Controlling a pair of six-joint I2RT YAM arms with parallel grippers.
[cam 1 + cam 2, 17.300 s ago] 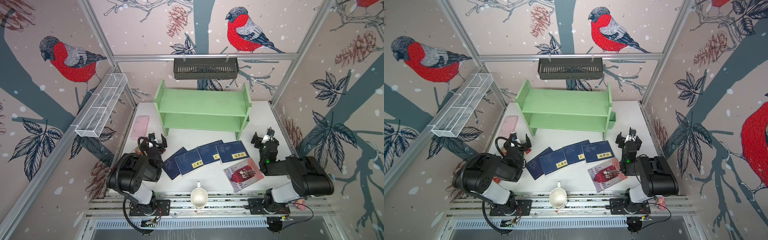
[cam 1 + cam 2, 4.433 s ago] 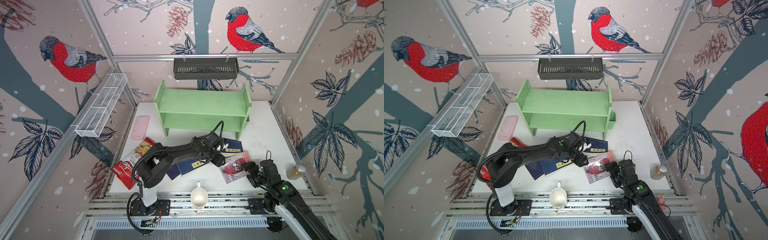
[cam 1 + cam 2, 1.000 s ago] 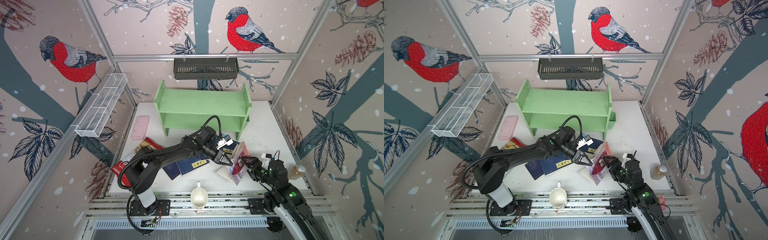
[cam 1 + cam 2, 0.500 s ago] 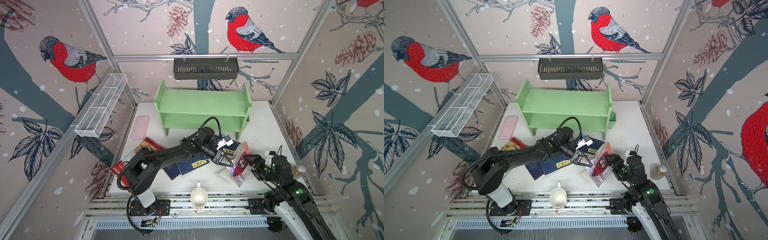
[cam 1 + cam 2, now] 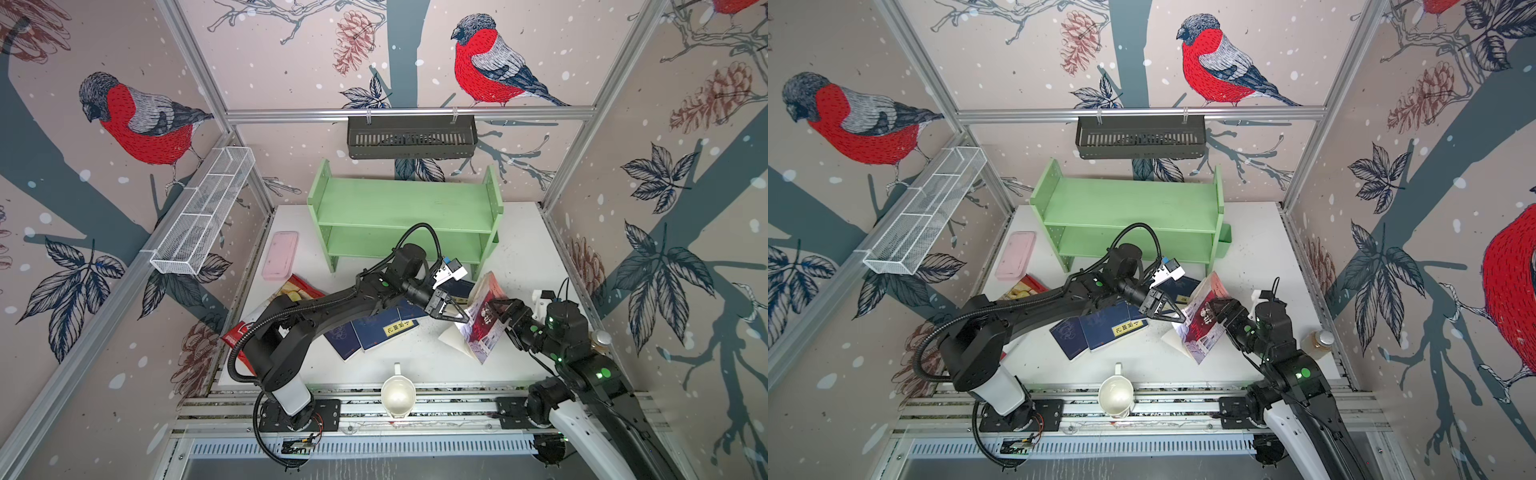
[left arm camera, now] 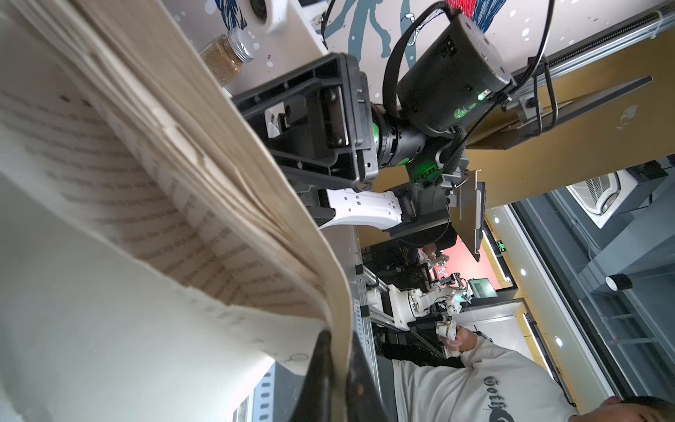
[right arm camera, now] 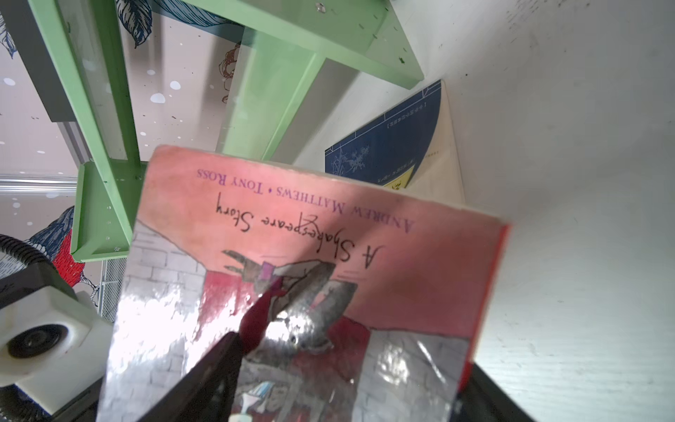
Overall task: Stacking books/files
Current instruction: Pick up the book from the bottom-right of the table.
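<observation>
1. The left arm stretches low across the white tabletop (image 5: 415, 357), passing over the fanned navy-blue paperbacks with yellow labels (image 5: 382, 332).
2. The left end effector (image 5: 459, 318) is pressed together, pinching the edge of the pink-and-red illustrated paperback book (image 5: 482, 328). The left wrist view shows the book's pages curving in between the fingertips (image 6: 317, 380).
3. The book is held tilted in the air with its pages hanging open. It is just right of the navy ones and in front of the green wooden shelf (image 5: 407, 208).
4. The right arm reaches in from the front rail. The right end effector (image 5: 498, 309) is spread, one finger (image 7: 215, 361) across the cover and the other beside the red spine.
5. A few seconds earlier the book lay flat on the tabletop; now it is raised, with the right end effector closer against it.
</observation>
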